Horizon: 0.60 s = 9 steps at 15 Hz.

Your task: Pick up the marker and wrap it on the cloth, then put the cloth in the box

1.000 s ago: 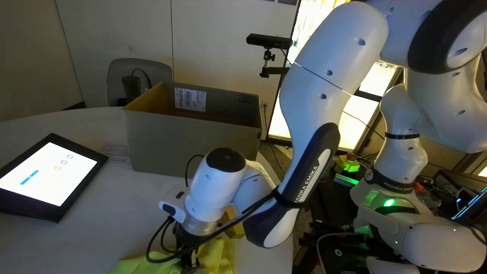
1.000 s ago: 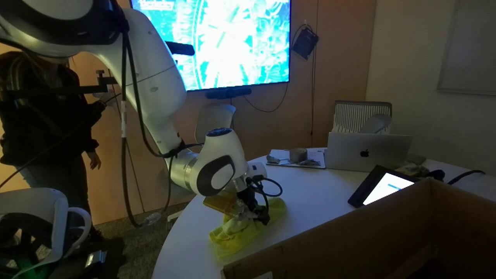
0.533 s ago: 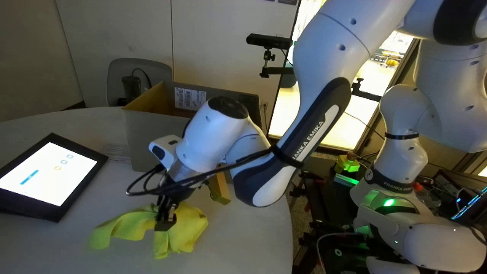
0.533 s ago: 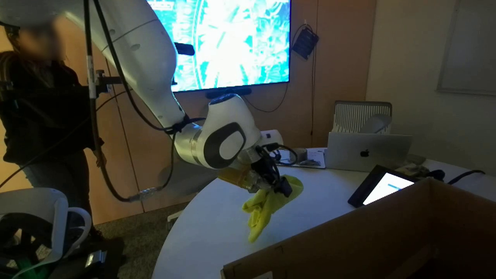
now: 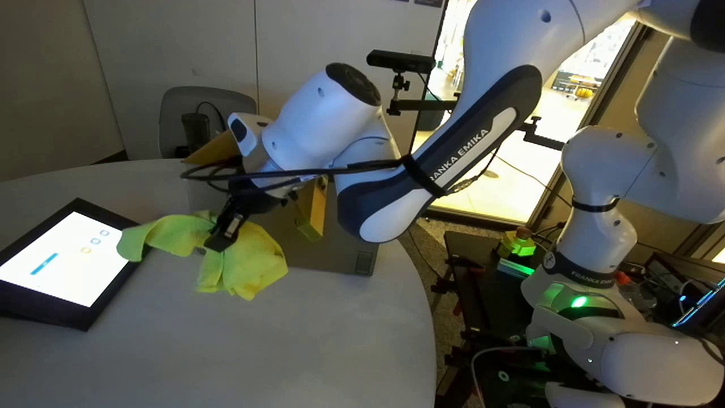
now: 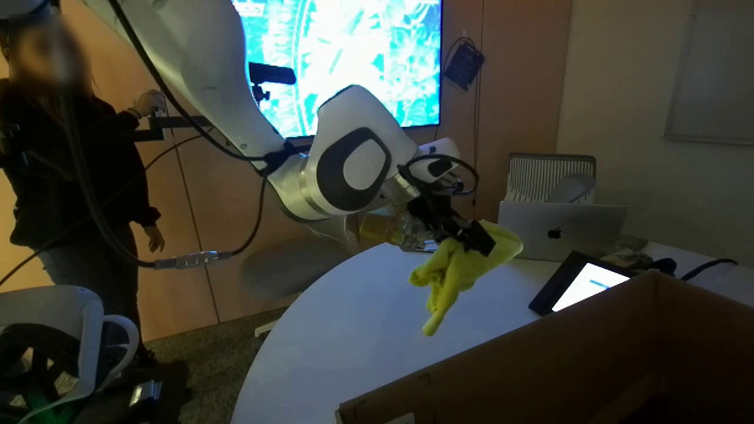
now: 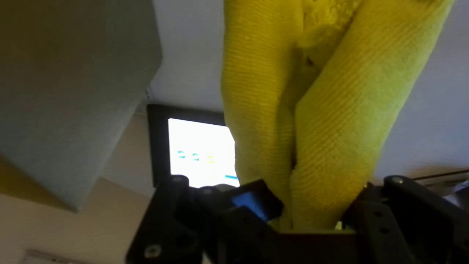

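Above a white table (image 5: pixel 334 345), my gripper (image 5: pixel 222 237) is pinching the yellow-green cloth (image 6: pixel 456 268), its fabric bunching between my fingers (image 7: pixel 256 205) and drooping in loose folds on either side. The cloth is hanging in midair — outside the brown cardboard box (image 6: pixel 530 359), which is standing open-topped on the same table. In an exterior view, my wrist (image 5: pixel 323 124) is hiding much of the box, and one end of the cloth is blocking a corner of a black-framed tablet (image 5: pixel 73 255), its screen glowing white. In the wrist view, the cloth is filling the middle from the top edge down to my fingers, the tablet is showing partly behind it, and the wall of the box is taking up one side. In an exterior view, a silver laptop (image 6: pixel 559 232) is sitting open beyond the cloth, a wall screen (image 6: pixel 353 47) is shining bright blue, and a person (image 6: pixel 53 188) in dark clothes, face blurred, is standing at the edge of the scene.
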Each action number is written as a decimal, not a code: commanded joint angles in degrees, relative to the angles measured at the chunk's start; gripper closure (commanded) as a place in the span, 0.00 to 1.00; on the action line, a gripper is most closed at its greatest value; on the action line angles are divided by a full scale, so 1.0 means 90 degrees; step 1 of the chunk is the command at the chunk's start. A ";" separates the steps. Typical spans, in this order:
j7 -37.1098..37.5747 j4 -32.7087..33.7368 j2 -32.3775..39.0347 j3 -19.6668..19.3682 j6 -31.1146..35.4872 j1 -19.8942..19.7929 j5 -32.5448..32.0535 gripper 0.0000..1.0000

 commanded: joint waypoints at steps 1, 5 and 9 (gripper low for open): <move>0.0696 0.0079 0.0121 -0.1537 0.0016 0.0941 0.0069 0.98; 0.1395 0.0255 0.0484 -0.3231 -0.0428 0.1992 0.0355 0.98; 0.1779 0.0208 0.0833 -0.4189 -0.0827 0.2302 0.0711 0.98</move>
